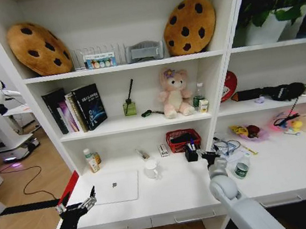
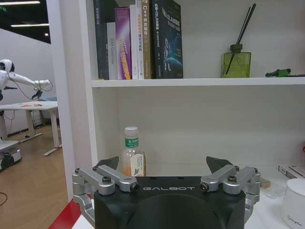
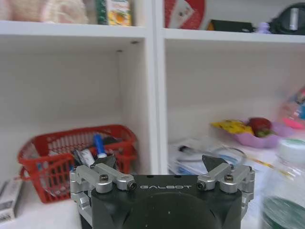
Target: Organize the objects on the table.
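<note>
The silver laptop [image 1: 115,187] lies on the bench [image 1: 176,194], left of centre. The left gripper [image 1: 76,206] is held wide open and empty at the near-left edge. The right gripper [image 3: 159,167], open and empty, is raised before the black pen holder, whose pens [image 3: 99,146] are seen from its wrist.

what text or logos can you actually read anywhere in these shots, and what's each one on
"GALBOT" on the left gripper housing, left wrist view.
"GALBOT" on the right gripper housing, right wrist view.
"C++" atop a book spine.
White mug: script too small to read.
Small bottle label, other book spines, dark book cover: print too small to read.
Silver laptop: a lid logo, no words.
</note>
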{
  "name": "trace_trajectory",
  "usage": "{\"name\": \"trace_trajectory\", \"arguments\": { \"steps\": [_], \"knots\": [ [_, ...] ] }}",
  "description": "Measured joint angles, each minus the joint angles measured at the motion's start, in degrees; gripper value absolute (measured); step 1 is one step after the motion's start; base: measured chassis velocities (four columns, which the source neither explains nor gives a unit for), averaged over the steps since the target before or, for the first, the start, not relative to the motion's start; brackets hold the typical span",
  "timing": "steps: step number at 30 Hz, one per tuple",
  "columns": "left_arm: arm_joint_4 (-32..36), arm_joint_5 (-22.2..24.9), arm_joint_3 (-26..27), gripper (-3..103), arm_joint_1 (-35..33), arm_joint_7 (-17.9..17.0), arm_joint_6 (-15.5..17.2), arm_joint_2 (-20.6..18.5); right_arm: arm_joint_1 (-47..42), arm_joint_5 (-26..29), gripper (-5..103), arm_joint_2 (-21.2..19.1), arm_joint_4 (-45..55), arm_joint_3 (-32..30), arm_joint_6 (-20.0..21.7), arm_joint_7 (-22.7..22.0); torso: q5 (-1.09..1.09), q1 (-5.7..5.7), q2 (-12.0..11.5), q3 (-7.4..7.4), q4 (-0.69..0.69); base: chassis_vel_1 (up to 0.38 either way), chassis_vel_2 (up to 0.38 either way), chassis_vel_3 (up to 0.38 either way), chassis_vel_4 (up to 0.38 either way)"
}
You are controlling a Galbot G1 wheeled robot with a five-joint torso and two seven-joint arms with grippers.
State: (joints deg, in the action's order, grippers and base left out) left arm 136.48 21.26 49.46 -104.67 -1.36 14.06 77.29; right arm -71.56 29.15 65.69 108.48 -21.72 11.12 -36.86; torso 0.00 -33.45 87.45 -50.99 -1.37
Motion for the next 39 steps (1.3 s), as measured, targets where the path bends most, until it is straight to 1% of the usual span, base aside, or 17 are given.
{"name": "trace_trajectory", "arguments": {
  "steps": [1,2,3,10,11,14,25,32,34,37,39],
  "knots": [
    [0.0,0.0,0.0,100,0.0,0.0,0.0,0.0,-0.4,0.1,98,0.1,0.4,-0.2,0.2,-0.3,0.01,0.00,0.0,0.00,0.00,0.000,0.000,0.000,0.000],
    [0.0,0.0,0.0,100,0.0,0.0,0.0,0.0,-4.3,0.4,100,0.9,3.4,-2.6,1.8,-2.6,-0.01,0.00,0.0,0.00,-0.01,0.000,0.000,0.000,0.000],
    [0.0,0.0,0.0,100,0.0,0.0,0.0,0.0,-5.9,0.5,100,1.3,4.5,-3.6,2.2,-3.2,-0.01,0.00,0.0,0.00,-0.01,0.000,0.000,0.000,0.000],
    [0.0,0.0,0.0,100,0.0,0.0,0.0,0.0,-8.8,2.3,100,1.5,5.5,-7.4,3.2,-3.6,-0.01,0.00,0.0,-0.01,0.00,0.000,0.000,0.000,0.000],
    [0.0,0.0,0.0,100,0.0,0.0,0.0,0.0,-8.8,3.4,100,1.4,4.6,-8.1,3.6,-3.7,-0.01,0.00,0.0,-0.01,0.01,0.000,0.000,0.000,0.000],
    [0.0,0.0,0.0,100,0.0,0.0,0.0,0.0,-8.0,4.4,100,1.4,2.8,-8.8,3.9,-3.7,0.00,0.00,0.0,-0.01,0.01,0.000,0.000,0.000,0.000],
    [0.0,0.0,0.0,100,0.0,0.0,0.0,0.0,-5.8,5.6,100,1.5,-0.3,-10.8,5.7,-3.6,0.00,-0.01,0.0,-0.01,0.01,0.000,0.000,0.000,0.000],
    [0.0,0.0,0.0,100,0.0,0.0,0.0,0.0,-4.4,7.1,100,0.9,-1.7,-11.7,6.6,-5.5,0.00,-0.01,0.0,-0.02,0.01,0.000,0.000,0.000,0.000],
    [0.0,0.0,0.0,100,0.0,0.0,0.0,0.0,-3.8,7.9,100,0.8,-2.3,-12.1,6.6,-6.6,0.00,-0.01,0.0,-0.01,0.01,0.000,0.000,0.000,0.000],
    [0.0,0.0,0.0,100,0.0,0.0,0.0,0.0,-3.4,8.7,100,0.7,-2.9,-12.4,6.7,-7.0,0.00,-0.01,0.0,-0.02,0.01,0.000,0.000,0.000,0.000],
    [0.0,0.0,0.0,100,0.0,0.0,0.0,0.0,-2.3,8.8,100,0.7,-5.0,-13.2,6.6,-7.0,-0.01,-0.01,0.0,-0.01,0.01,0.000,0.000,0.000,0.000]
  ]
}}
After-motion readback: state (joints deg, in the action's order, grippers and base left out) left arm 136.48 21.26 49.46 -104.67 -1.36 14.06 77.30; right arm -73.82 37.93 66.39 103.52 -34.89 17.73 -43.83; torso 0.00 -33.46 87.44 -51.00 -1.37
